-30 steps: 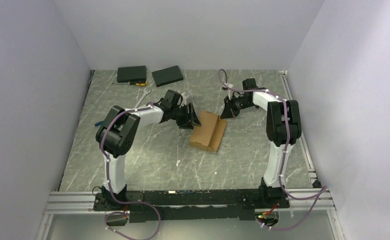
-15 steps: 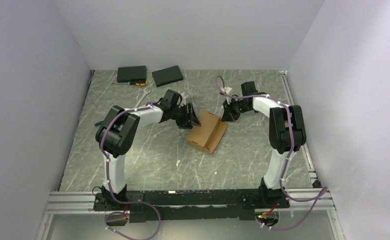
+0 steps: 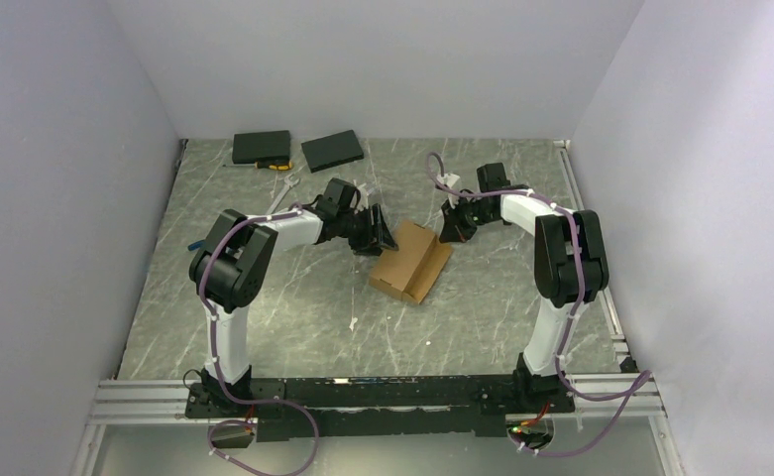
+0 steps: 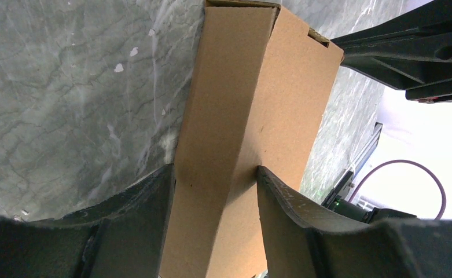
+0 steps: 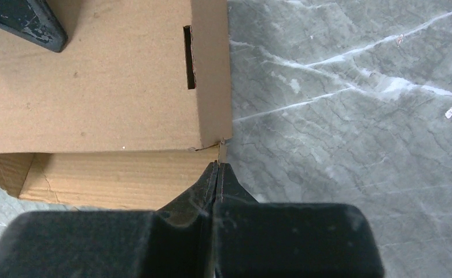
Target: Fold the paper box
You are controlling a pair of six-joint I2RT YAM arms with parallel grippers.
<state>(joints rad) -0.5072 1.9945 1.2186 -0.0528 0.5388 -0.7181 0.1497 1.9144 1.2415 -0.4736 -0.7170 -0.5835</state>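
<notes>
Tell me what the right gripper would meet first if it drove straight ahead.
The paper box: its corner sits directly ahead of the shut right gripper, seemingly almost touching.

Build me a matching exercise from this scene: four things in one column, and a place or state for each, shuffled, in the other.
Column one:
1. paper box
2. left gripper
3. right gripper
4. black slabs

Column two:
A. jaws shut, tips at a cardboard corner
B. lying at the far left, away from both grippers
C. in the middle, between the two grippers
D. fingers clamped on either side of a cardboard panel

Pairs: 1-C, 2-D, 3-A, 4-B
</notes>
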